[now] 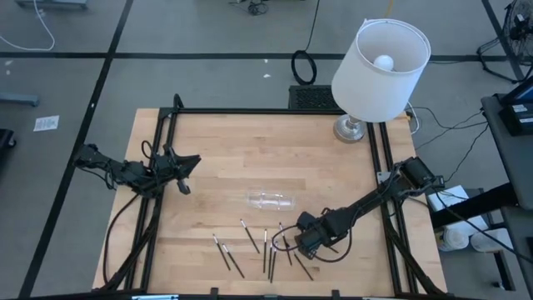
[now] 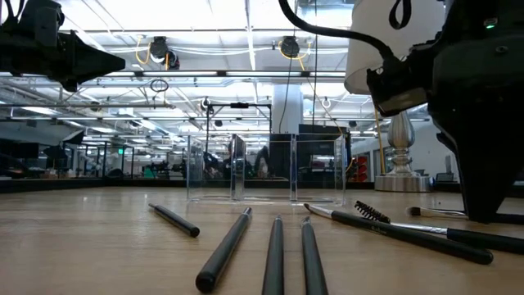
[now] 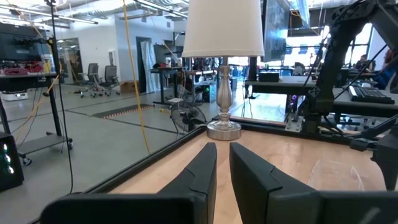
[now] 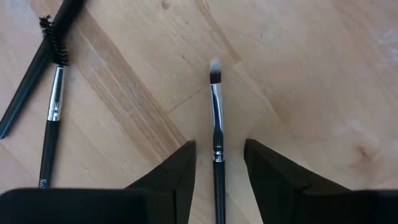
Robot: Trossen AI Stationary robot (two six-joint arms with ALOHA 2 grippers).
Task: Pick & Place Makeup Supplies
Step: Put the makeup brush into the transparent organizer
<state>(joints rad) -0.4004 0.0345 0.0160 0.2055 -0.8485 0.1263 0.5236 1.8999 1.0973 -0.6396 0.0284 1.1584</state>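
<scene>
Right gripper point(image 4: 216, 171) hangs low over the table point(image 1: 216, 150), fingers apart, straddling a brush point(image 4: 216, 124) whose long axis runs straight out between them, bristles pointing away. A spoolie point(image 4: 55, 93) lies alongside. Left gripper point(image 1: 185, 164) waits raised, fingers narrowly apart.

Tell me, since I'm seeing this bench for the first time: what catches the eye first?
The white-shaded lamp at the table's far right corner stands out most. Near the front edge, thin dark makeup brushes lie scattered on the wood, and the right tool hangs over one small brush, a finger on either side of it. A clear plastic tray sits mid-table.
</scene>
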